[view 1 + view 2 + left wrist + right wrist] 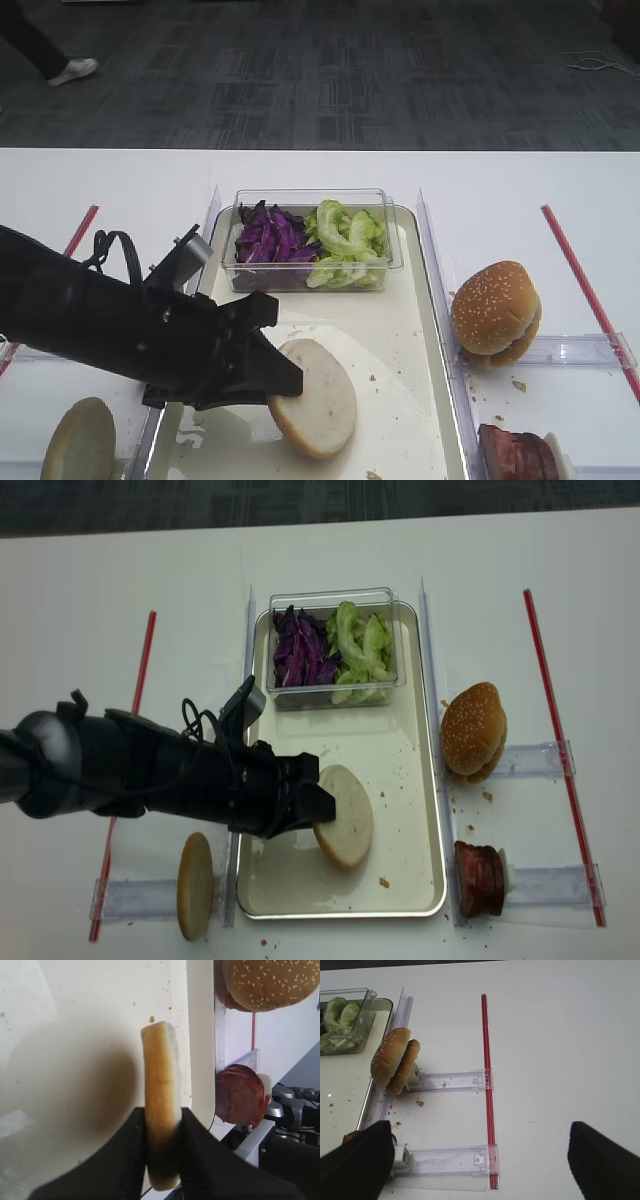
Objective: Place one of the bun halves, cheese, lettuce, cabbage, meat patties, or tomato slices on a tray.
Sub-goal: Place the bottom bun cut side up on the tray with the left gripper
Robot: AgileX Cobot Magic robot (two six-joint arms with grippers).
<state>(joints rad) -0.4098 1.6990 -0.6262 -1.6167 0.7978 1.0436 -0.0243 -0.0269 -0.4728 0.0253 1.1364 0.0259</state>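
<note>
My left gripper (285, 385) is shut on a flat bun half (318, 395) and holds it tilted, cut face up, over the near part of the cream tray (420, 400). In the left wrist view the bun half (160, 1085) stands edge-on between the black fingers (200, 1160), with its shadow on the tray (100, 1010). A second bun half (78, 440) lies left of the tray. Cabbage (268, 238) and lettuce (345, 240) fill a clear box at the tray's far end. Meat patties (515, 452) sit to the right. My right gripper (480, 1160) is open over bare table. Cheese and tomato slices are out of view.
A whole sesame bun (495, 310) leans on a clear plastic holder (580, 350) right of the tray. Red strips (585, 285) and clear rails border both sides. Crumbs dot the tray and the table near the sesame bun.
</note>
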